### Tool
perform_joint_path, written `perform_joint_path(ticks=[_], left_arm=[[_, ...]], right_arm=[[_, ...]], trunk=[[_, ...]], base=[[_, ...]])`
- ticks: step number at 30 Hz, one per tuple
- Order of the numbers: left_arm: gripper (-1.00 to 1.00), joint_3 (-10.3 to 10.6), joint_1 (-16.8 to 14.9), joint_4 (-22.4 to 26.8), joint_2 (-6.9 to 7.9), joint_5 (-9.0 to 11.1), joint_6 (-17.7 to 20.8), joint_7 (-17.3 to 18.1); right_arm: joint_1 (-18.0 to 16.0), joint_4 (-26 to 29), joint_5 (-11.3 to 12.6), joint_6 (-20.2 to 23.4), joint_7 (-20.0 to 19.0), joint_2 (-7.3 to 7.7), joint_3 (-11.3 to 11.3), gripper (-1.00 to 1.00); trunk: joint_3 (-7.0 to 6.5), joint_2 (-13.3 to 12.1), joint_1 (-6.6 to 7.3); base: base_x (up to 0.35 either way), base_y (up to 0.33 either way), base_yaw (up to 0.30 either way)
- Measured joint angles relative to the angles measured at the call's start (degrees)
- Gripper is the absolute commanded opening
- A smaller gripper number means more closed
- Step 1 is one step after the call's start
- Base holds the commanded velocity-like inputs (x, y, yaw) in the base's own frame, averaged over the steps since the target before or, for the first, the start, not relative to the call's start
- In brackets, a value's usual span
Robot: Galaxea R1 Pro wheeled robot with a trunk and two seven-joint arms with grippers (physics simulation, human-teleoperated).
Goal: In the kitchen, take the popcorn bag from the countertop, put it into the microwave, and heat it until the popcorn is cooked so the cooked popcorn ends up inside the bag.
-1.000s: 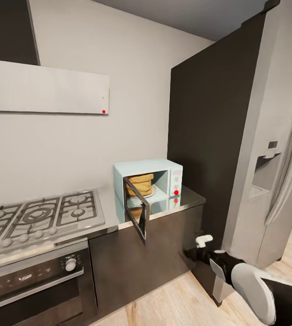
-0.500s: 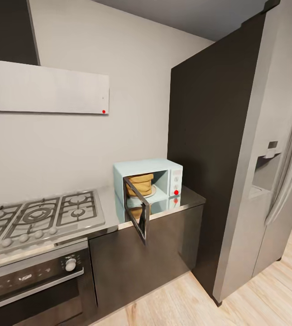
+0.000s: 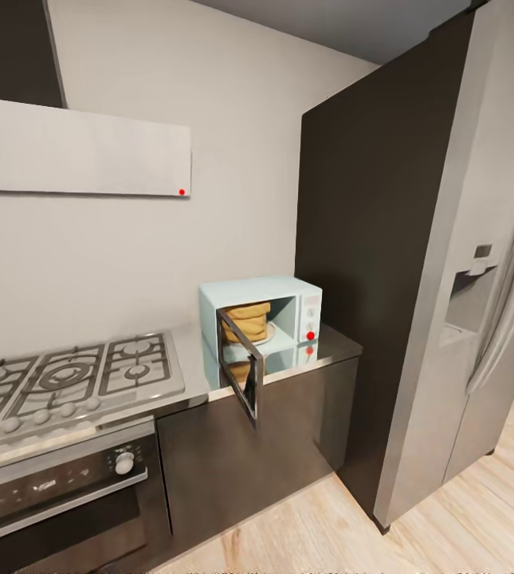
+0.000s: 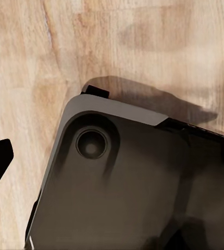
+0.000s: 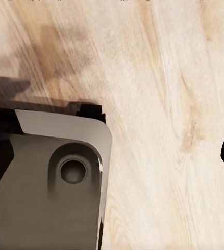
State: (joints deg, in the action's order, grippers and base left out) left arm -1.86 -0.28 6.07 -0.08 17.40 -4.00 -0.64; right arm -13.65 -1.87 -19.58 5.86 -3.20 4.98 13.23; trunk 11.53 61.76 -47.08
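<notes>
**Popcorn bag inside the open microwave**

From the head view we see the microwave (image 3: 261, 319) standing on the countertop (image 3: 332, 351), close to the wall and beside the tall dark cabinet panel (image 3: 360, 263). Its dark glass door (image 3: 239, 375) is swung outward past the counter's front edge. Its white side panel carries two knobs and a small red light.

The popcorn bag (image 3: 246, 321) sits upright inside the microwave cavity, its rolled-down rim visible through the opening. A reflection of it shows in the glossy worktop below. We cannot tell whether it holds any popcorn.

On the same worktop, left of the microwave, lies a gas hob (image 3: 65, 379), with a built-in oven (image 3: 57, 486) beneath it. A pale range hood (image 3: 81, 151) hangs on the wall above. A steel refrigerator (image 3: 480, 303) stands at the right.

Both wrist views look down at the light wood floor (image 5: 164, 78) and a grey corner of the robot's base (image 4: 122, 182). A dark fingertip edge shows at each frame's border; we cannot tell the state of either claw.
</notes>
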Motion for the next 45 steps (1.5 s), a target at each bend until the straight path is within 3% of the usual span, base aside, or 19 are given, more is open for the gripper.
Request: perform_joint_path(ticks=[21,38,42,43,45], left_arm=[[1.00,0.0,0.0,0.0,-0.07,0.0,0.0,0.0],[1.00,0.3,0.0,1.0,-0.12,-0.6,-0.2,0.1],[1.00,0.3,0.0,6.4,1.22,-0.5,0.4,0.0],[1.00,0.0,0.0,12.3,3.12,-0.7,3.0,0.1],[1.00,0.0,0.0,18.9,5.17,-0.8,7.4,0.3]], right_arm=[[0.0,0.0,0.0,-3.1,0.1,-0.79,0.0,1.00],[0.0,0.0,-0.1,-3.3,0.1,-0.63,0.0,1.00],[0.0,0.0,-0.1,-3.3,0.0,-0.54,0.0,1.00],[0.0,0.0,-0.1,-3.3,0.0,-0.52,0.0,1.00],[0.0,0.0,-0.1,-3.3,0.0,-0.47,0.0,1.00]], trunk=[[1.91,0.0,0.00],[2.01,0.0,0.00],[2.00,0.0,0.00],[2.00,0.0,0.00],[2.00,0.0,0.00]], base=[[0.000,0.000,0.000],[0.000,0.000,0.000],[0.000,0.000,0.000],[0.000,0.000,0.000],[0.000,0.000,0.000]])
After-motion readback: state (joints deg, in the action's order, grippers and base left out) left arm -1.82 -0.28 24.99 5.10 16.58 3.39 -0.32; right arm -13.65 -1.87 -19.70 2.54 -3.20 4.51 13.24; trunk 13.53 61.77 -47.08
